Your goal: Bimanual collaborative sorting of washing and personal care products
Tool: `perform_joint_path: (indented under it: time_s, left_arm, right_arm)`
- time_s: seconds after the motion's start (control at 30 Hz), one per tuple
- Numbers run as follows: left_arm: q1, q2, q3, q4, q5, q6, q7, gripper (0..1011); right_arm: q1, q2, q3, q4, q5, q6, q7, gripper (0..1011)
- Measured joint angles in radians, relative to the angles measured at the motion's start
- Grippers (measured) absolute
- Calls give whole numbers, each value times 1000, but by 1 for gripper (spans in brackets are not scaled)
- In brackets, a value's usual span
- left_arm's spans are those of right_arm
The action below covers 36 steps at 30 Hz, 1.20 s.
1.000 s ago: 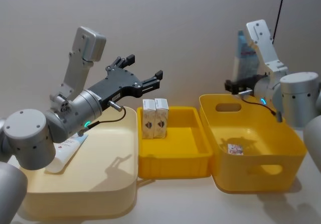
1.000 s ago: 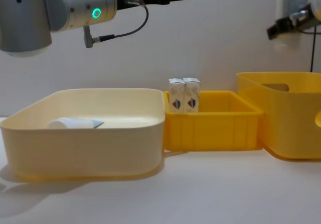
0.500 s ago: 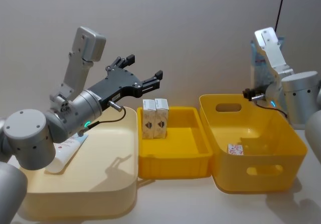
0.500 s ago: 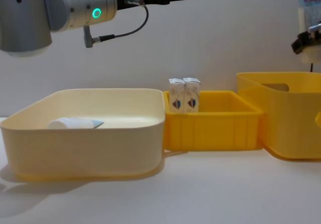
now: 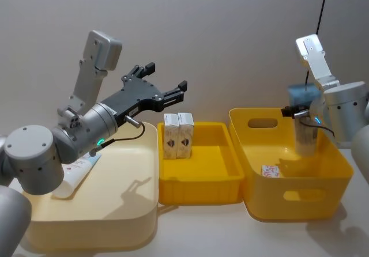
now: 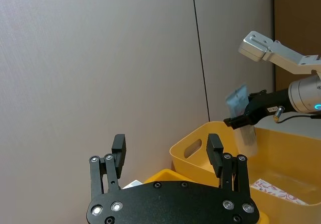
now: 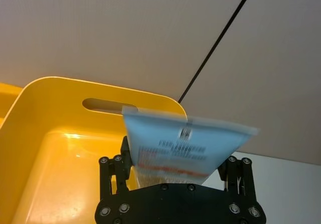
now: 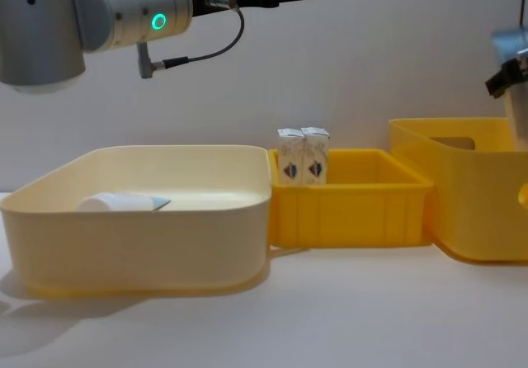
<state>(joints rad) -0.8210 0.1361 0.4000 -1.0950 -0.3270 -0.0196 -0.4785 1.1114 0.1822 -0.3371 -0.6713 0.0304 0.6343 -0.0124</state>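
Note:
My right gripper (image 5: 293, 112) hangs open over the deep yellow basket (image 5: 300, 202). A pale blue red-marked pack (image 5: 304, 124) stands blurred between its spread fingers, upper end above them and lower end down inside the basket. The right wrist view shows this pack (image 7: 183, 146) in the gap of the gripper (image 7: 178, 166). A small white pack (image 5: 270, 171) lies on the basket floor. Two white cartons (image 5: 177, 135) stand upright in the shallow yellow tray (image 5: 199, 191). A pale blue tube (image 5: 78, 173) lies in the cream tub (image 5: 144, 211). My left gripper (image 5: 167, 77) is open and empty, high above the tub's far corner.
The three containers stand side by side: cream tub on the left, shallow tray in the middle, deep basket on the right. A plain wall stands close behind them. A black cable (image 5: 323, 6) hangs down the wall behind the right arm. White tabletop (image 8: 330, 302) lies in front.
The right gripper swung right over the basket, and the blue pack, once upright above its fingers, has slid down between them. The left arm has not moved.

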Motion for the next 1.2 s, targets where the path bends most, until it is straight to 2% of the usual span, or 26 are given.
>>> perform_joint_path:
  time_s: [0.13, 0.8, 1.0, 1.2]
  left_arm:
    - [0, 0, 0, 0, 0, 0, 0, 999]
    - [0, 0, 0, 0, 0, 0, 0, 1000]
    - [0, 0, 0, 0, 0, 0, 0, 1000]
    - [0, 0, 0, 0, 0, 0, 0, 1000]
  right_arm:
    - [2, 0, 0, 5, -2, 3, -3, 1001]
    - [9, -1, -1, 17, -7, 7, -8, 1001]
    - [23, 6, -20, 26, -14, 21, 43, 1001]
    - [47, 21, -58, 41, -25, 46, 140, 1001]
